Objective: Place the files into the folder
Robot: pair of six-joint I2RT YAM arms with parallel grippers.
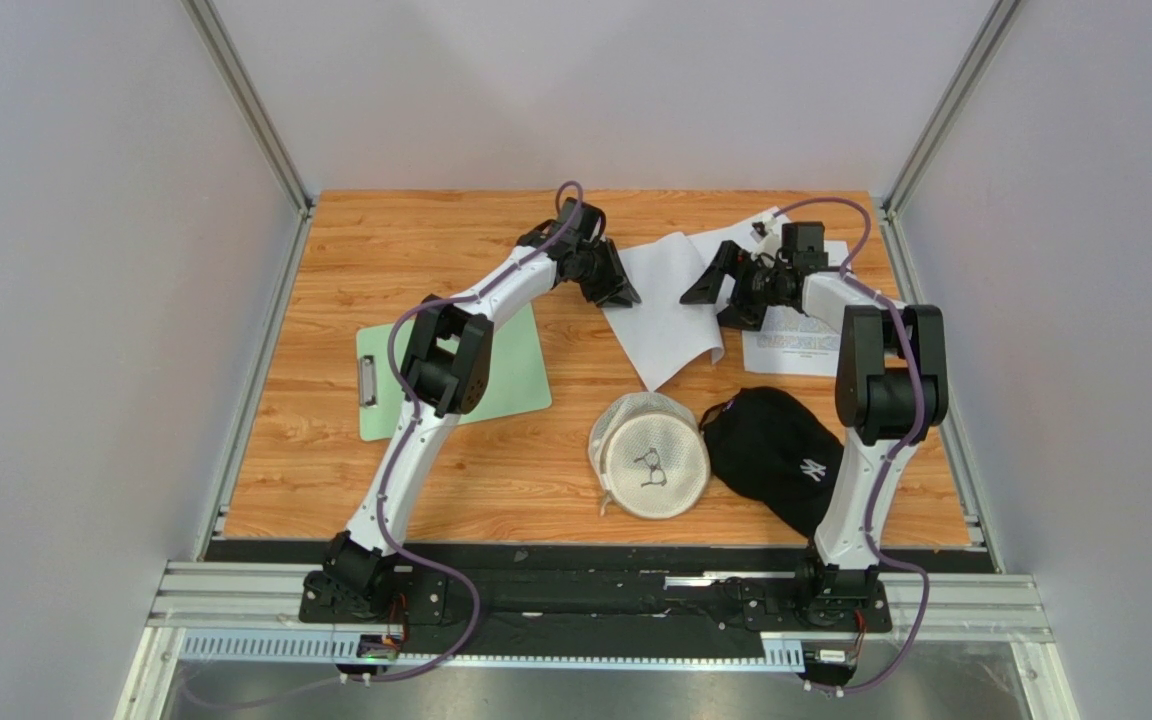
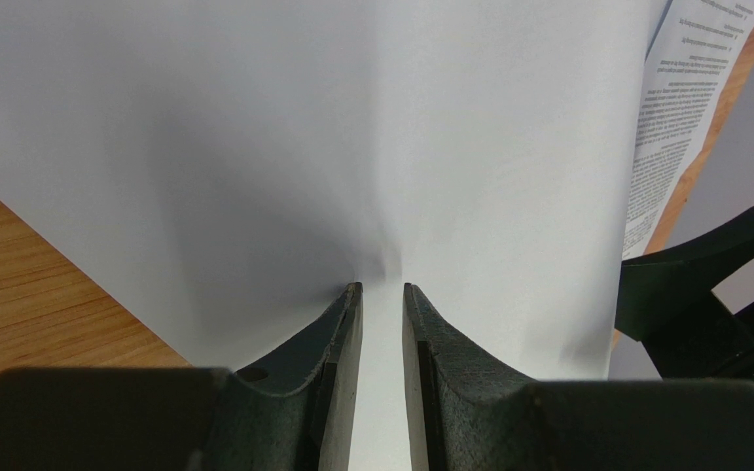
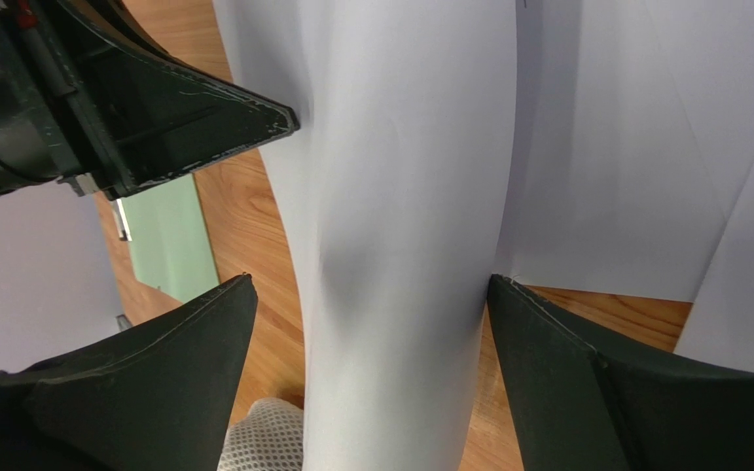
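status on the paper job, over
Left gripper pinching white sheet. Right gripper open, astride it. Folder off left, nothing clipped. White cap, black cap near front, not blocking.

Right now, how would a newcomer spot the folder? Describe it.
Start at the wooden table and look at its left side. The folder lies flat there: the only pale green board, with a metal clip on its left edge, unlike the white sheets to its right.

Bright, even light (wrist views soft), faint shadows.
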